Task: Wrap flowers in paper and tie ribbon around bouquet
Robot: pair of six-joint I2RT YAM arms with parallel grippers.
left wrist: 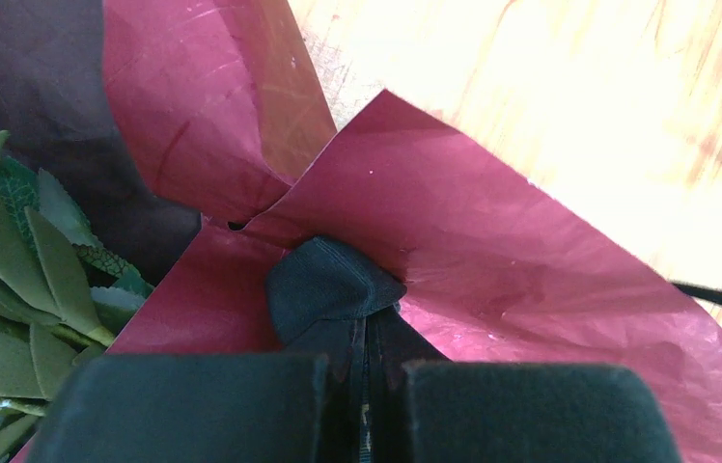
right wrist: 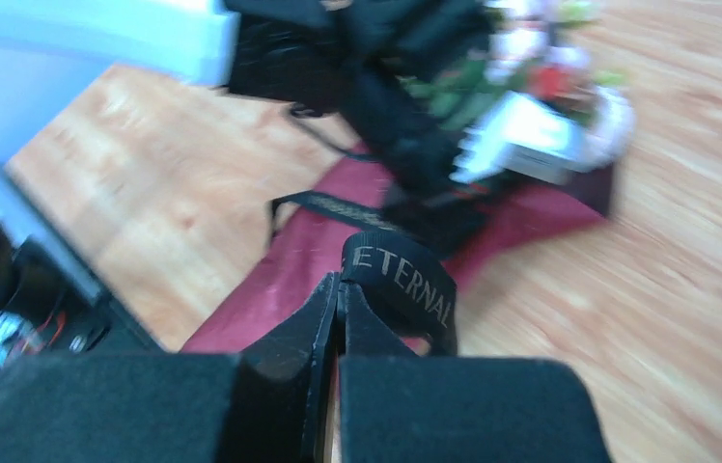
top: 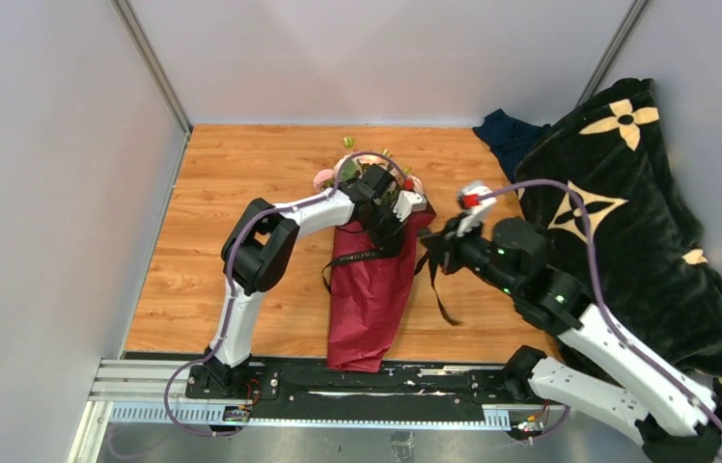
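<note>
The right pincer (right wrist: pixel 338 313) is clamped shut on a loop of the ribbon (right wrist: pixel 403 280), the black band folded over its tips with pale lettering showing. The left pincer (left wrist: pixel 367 338) is closed too, nipping a small dark fold right against the paper (left wrist: pixel 492 231); by its weave this is likely ribbon as well. The step in hand looks like drawing the tie snug around the bouquet (top: pixel 369 289). To do it well, the left side would serve as a fixed anchor while the right draws its length low and level toward the bench's right edge. A slow pull should let the cone neither roll nor slide, and the thin sheet neither tear nor crumple under the band. The band is best seated high on the cone, just under the blooms, and the loose tail on the wood to the right should be kept from snagging. The bouquet lies at the middle of the bench (top: pixel 232 174), blooms toward the far edge and pointed foot reaching the near edge. Its wrap is dark red and crinkly, two flaps overlapping at the mouth beside toothed green leaves (left wrist: pixel 19 251). The flowers (top: pixel 326 177) — pale pink and cream — are mostly hidden behind the left arm.
</note>
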